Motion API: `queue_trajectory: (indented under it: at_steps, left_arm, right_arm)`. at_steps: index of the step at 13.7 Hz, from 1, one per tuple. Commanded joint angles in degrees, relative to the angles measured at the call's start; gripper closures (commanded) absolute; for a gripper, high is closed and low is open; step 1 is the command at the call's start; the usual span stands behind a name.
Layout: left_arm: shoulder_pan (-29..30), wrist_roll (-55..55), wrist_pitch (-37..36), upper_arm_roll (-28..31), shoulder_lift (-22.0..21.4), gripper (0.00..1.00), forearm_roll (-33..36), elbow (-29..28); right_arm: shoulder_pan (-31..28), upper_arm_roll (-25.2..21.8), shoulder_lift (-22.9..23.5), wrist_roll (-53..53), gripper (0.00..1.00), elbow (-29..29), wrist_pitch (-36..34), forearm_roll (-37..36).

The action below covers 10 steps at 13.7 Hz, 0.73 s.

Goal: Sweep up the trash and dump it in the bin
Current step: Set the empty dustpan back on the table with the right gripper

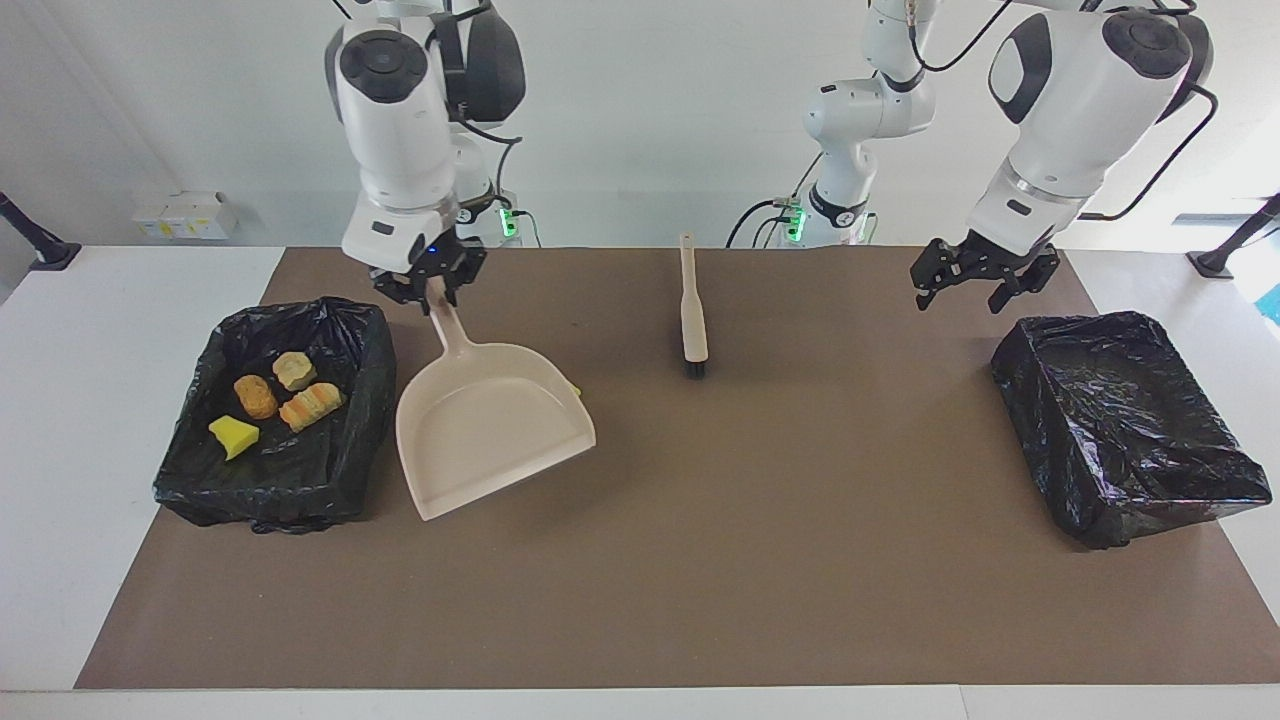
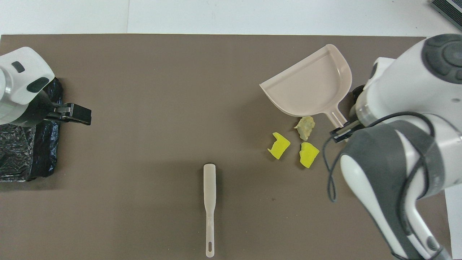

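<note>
Wide bare brown mat (image 1: 700, 560) across lower frame. Two black-lined bins (image 1: 275, 420) (image 1: 1125, 425) at mid-frame edges. Seven trash pieces: four in one bin (image 1: 275, 400), three on mat (image 2: 294, 139) under dustpan (image 1: 490, 425); yellow sponge, tan lumps. Right gripper (image 1: 428, 285) clenched on dustpan handle; left gripper (image 1: 975, 280) released, hovering upper right. One brush (image 1: 692, 315).

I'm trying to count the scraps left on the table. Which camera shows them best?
The overhead view: all three loose scraps lie in plain sight, two yellow and one tan, just beside the dustpan. In the facing view the raised dustpan covers them; only a sliver of yellow peeks out at its edge.
</note>
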Motion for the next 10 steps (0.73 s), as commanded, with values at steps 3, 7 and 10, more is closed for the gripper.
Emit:
queue_trajectory:
  at_steps: [3, 7, 10]
  left_arm:
    - [-2.94, 3.97, -3.13, 4.03, -2.68, 0.0, 0.96, 0.69]
    - [-2.76, 4.23, -6.82, 4.12, -4.09, 0.0, 0.96, 0.52]
    - [-2.76, 4.23, -8.49, 4.3, -4.53, 0.0, 0.96, 0.08]
  right_arm:
    - [11.45, -0.39, 16.3, 31.98, 1.0, 10.72, 10.79, 8.42]
    - [20.06, -0.39, 27.39, 44.75, 1.0, 16.64, 20.97, 9.31]
    - [20.43, -0.39, 27.93, 44.6, 1.0, 15.94, 23.89, 9.74]
